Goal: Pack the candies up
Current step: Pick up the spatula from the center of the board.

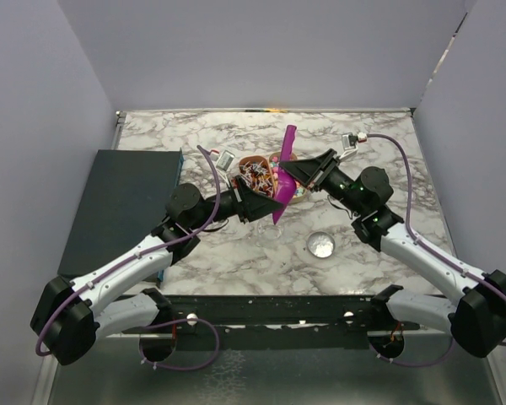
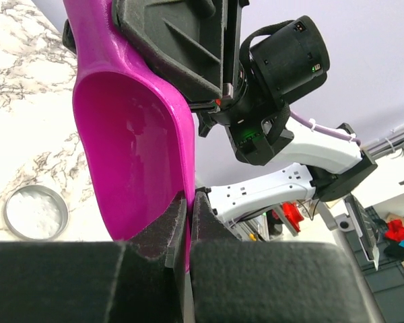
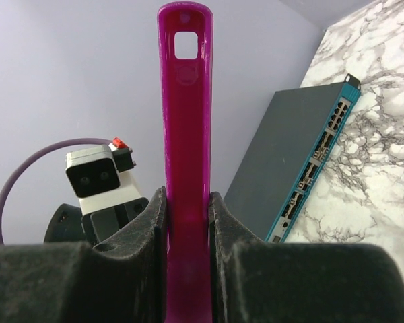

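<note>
Pinching scoop [image 2: 128, 155] rim with left jaws, closed tight; clamping its handle [image 3: 186, 134] with right jaws (scoop bowl empty, above marble surface [image 1: 388, 169]).

the scoop [image 1: 282, 192] bars the bowl [image 1: 250, 162]; table [image 1: 405, 194] right of the tin [image 1: 321, 245] lies free.

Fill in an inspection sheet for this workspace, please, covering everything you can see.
Surface: marble-patterned table.
Job's things: candies in a bowl mid-table; purple scoop, empty, held up over the bowl.
Clutter: small round tin; dark network box at the left.
Grippers: left gripper shut on the scoop's rim; right gripper shut on its handle.
Cables: purple cable along each arm.
Surroundings: plain grey walls on three sides.
</note>
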Robot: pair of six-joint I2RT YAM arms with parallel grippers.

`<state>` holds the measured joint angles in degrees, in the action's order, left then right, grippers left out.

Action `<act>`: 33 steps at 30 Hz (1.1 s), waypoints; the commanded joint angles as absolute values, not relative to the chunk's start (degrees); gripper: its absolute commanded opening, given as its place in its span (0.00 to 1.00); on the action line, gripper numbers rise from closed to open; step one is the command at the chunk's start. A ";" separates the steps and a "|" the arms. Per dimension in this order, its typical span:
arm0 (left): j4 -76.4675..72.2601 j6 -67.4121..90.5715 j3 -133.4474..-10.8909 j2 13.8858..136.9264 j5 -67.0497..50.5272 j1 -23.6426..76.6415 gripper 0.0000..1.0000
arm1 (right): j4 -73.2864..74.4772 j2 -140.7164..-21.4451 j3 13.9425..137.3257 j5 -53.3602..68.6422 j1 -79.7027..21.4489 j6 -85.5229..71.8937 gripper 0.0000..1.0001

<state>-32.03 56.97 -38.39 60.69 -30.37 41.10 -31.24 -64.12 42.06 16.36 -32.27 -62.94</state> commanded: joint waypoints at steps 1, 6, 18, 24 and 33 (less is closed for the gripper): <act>-34.49 56.69 -37.53 60.73 -30.81 41.64 0.00 | -33.70 -62.73 40.61 18.06 -32.87 -60.82 0.14; -23.49 49.77 -39.81 61.08 -28.51 41.58 0.00 | -27.53 -59.98 41.07 18.56 -32.87 -55.14 0.49; 11.29 25.04 -51.89 60.93 -21.72 41.64 0.00 | 5.05 -49.44 49.69 9.89 -32.87 -28.22 0.74; 23.69 13.35 -56.41 61.86 -21.11 41.62 0.00 | 19.16 -52.47 59.48 15.47 -32.89 -13.26 0.76; 33.63 2.34 -61.62 63.37 -11.27 48.83 0.00 | 29.38 -58.09 68.15 24.83 -32.87 2.06 0.78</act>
<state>27.16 10.26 -58.46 62.70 -19.94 43.18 20.82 -55.96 64.90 18.96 -32.58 -8.51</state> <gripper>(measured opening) 0.016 0.774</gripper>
